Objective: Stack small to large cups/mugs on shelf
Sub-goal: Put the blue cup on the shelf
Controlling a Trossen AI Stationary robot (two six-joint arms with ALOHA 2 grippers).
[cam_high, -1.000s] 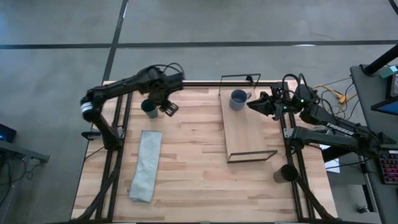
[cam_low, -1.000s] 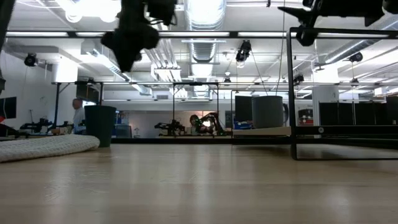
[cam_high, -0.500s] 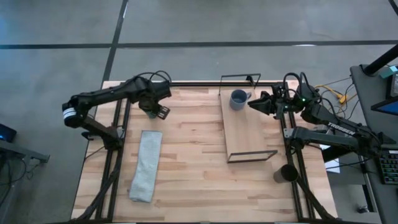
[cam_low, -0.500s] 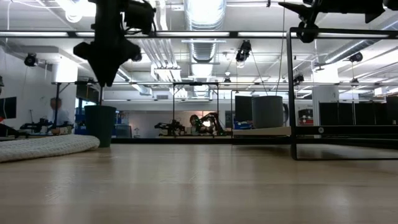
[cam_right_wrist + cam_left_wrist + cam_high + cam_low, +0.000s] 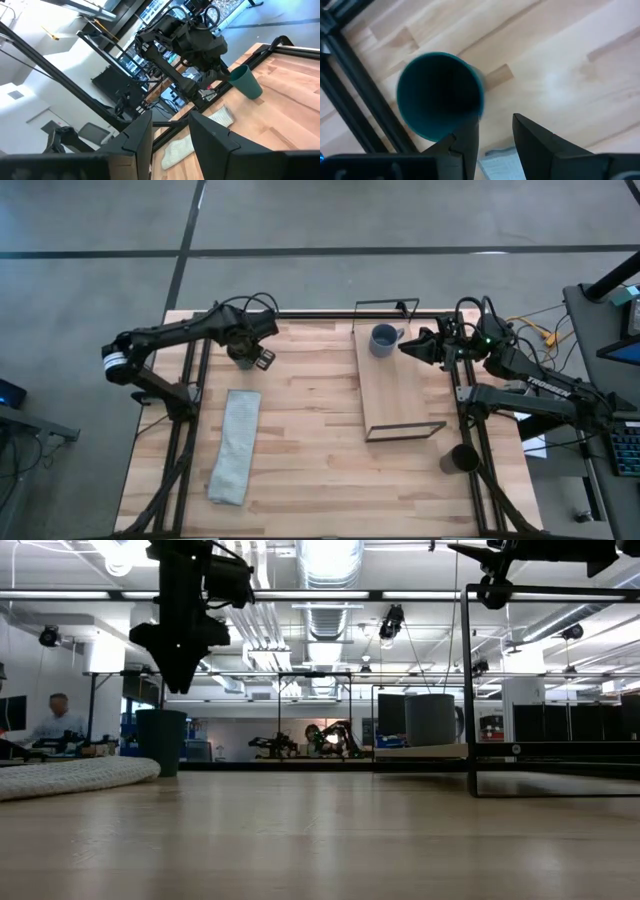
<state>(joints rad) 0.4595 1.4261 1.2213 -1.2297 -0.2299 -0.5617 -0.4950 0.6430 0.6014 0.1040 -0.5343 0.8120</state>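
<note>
Left end effector (image 5: 252,358) hovers over the green cup (image 5: 440,95) near the surface's far left edge, fingers slightly apart, gripping nothing. Right end effector (image 5: 408,346) empty, slightly open, beside the mug (image 5: 382,339) on the shelf (image 5: 400,395).

Grey concrete floor (image 5: 330,220) all around the table, with a dark seam (image 5: 300,251) running across at 12 o'clock and another line (image 5: 187,230) slanting down at 11. Level across the table it's a big open workshop: white ceiling with ducts (image 5: 330,615) and bright strip lights (image 5: 330,555), white walls (image 5: 30,675). A person (image 5: 55,720) sits at a bench way off at 9 o'clock. Desk (image 5: 610,320) with a keyboard (image 5: 627,452) at 3.
</note>
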